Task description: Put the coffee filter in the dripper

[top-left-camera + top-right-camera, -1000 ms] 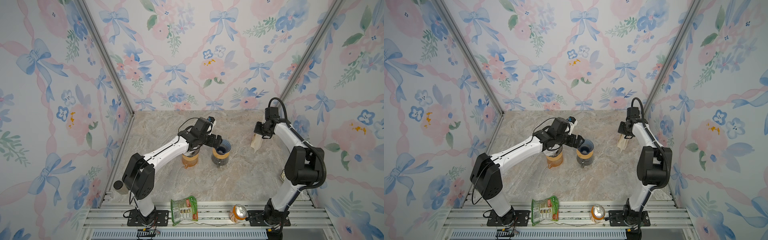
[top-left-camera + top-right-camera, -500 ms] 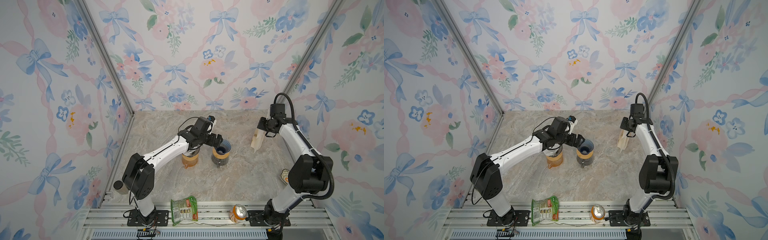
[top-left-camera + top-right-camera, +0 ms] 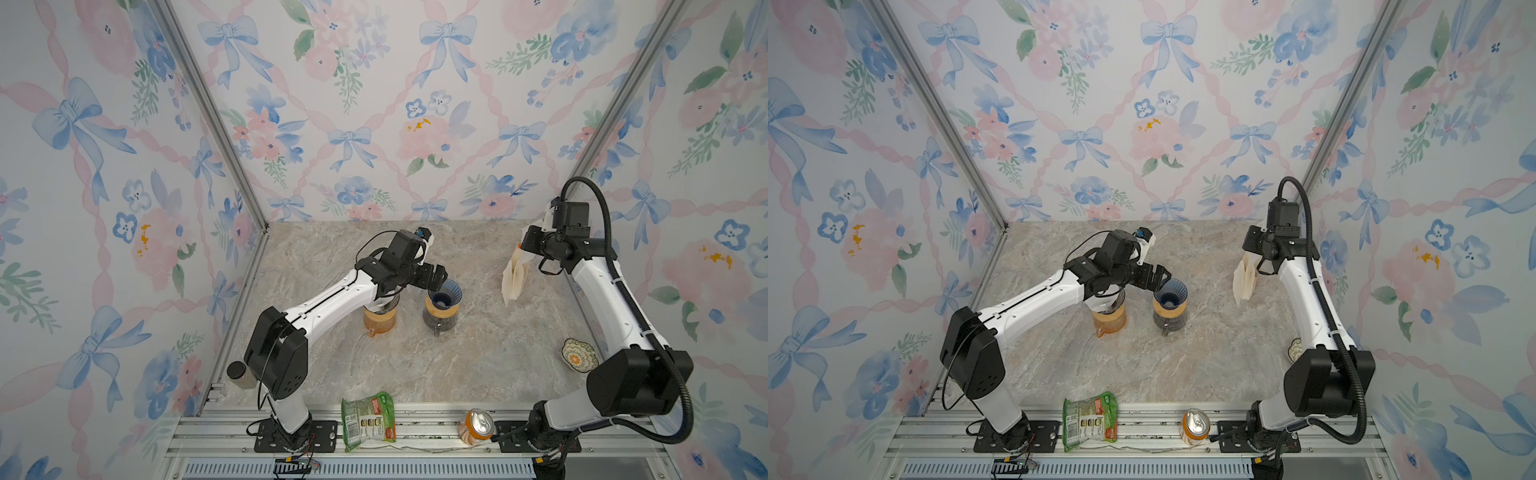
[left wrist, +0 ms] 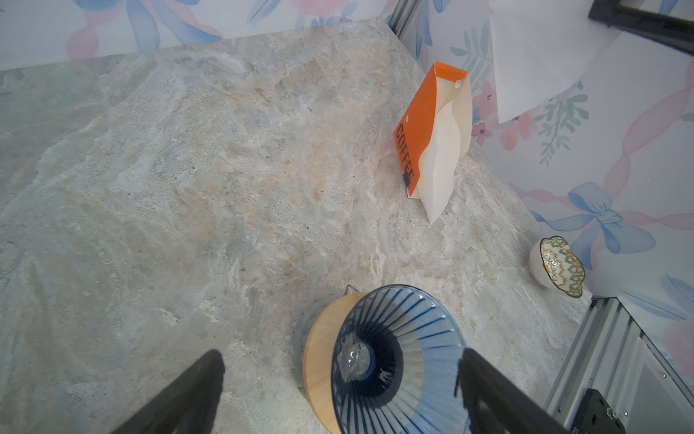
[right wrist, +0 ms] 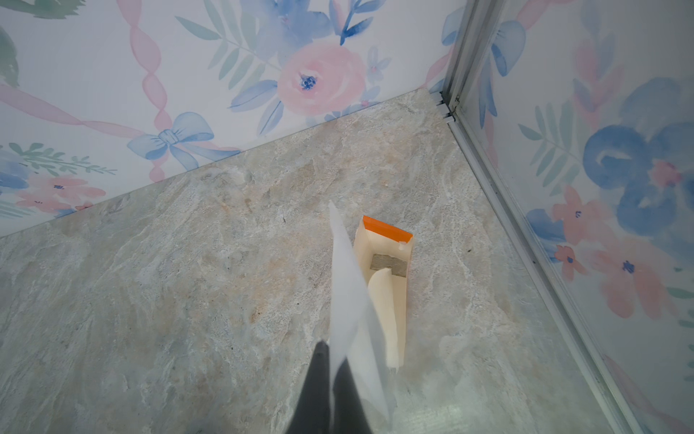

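Up front, a metal rail [image 3: 432, 417] carries a green snack packet [image 3: 368, 420] and, to its right, a drinks can [image 3: 477, 427]. Beyond the rail lies a marble-patterned table [image 3: 415, 365], closed in by flowered walls. A grey cylinder [image 3: 237, 372] stands at the table's near left corner, and a small patterned bowl [image 3: 578, 355] sits close to the right wall. At mid-table an orange jug [image 3: 378, 322] stands beneath the left arm. Just to the jug's right, a glass carafe [image 3: 439, 322] bears the dripper [image 3: 445, 291], a blue ribbed cone on a wooden collar, its inside bare. The left gripper [image 3: 441, 280] hovers at the dripper's left rim with its jaws spread wide, holding nothing. In the left wrist view the cone shows between the two dark fingers [image 4: 202, 379]: one is well clear of it and the other is at its rim, though contact there cannot be told. Farther back, near the right wall, an orange box [image 4: 417, 127] marked COFFEE stands upright with pale papers in it. Above it the right gripper [image 5: 328, 360] is clamped tight on one white filter [image 5: 349, 297]. The filter hangs edge-on over the box's open top, lifted clear of it and well apart from the dripper.
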### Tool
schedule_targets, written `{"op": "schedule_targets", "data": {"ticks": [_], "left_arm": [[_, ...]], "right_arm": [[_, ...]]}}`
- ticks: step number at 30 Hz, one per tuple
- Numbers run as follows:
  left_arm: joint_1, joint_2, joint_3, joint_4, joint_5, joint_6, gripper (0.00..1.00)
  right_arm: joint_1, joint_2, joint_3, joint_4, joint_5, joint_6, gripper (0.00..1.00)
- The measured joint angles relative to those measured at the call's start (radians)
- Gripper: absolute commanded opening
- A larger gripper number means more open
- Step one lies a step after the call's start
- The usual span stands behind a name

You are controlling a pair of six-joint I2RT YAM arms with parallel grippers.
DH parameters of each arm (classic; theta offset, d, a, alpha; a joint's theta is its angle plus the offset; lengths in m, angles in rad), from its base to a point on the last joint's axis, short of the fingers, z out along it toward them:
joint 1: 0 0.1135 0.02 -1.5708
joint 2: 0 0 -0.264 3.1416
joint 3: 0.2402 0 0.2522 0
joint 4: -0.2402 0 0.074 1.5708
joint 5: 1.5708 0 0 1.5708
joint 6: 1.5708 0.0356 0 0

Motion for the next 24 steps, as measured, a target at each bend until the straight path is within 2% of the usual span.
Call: {"op": "schedule_targets", "data": {"ticks": [7,13,18,24], "left_arm": [[0.000,0.000,0.001,-0.001,0.000,0.003,0.98],[0.000,0.000,0.001,-0.001,0.000,0.003,0.98],[0.000,0.000,0.001,-0.001,0.000,0.004,0.98],[0.000,0.000,-0.006,-0.001,0.000,0.011,0.98]], "right_arm": [[0.014,-0.037,0.000,-0.066,-0.047,-0.030,0.00],[0.018,-0.055,0.000,-0.133,-0.180,-0.104,0.00],[0.002,-0.111,-0.121,-0.130,-0.283,-0.212,0.00],[-0.084,-0.171,-0.270,-0.119,-0.401,-0.377,0.00]]}}
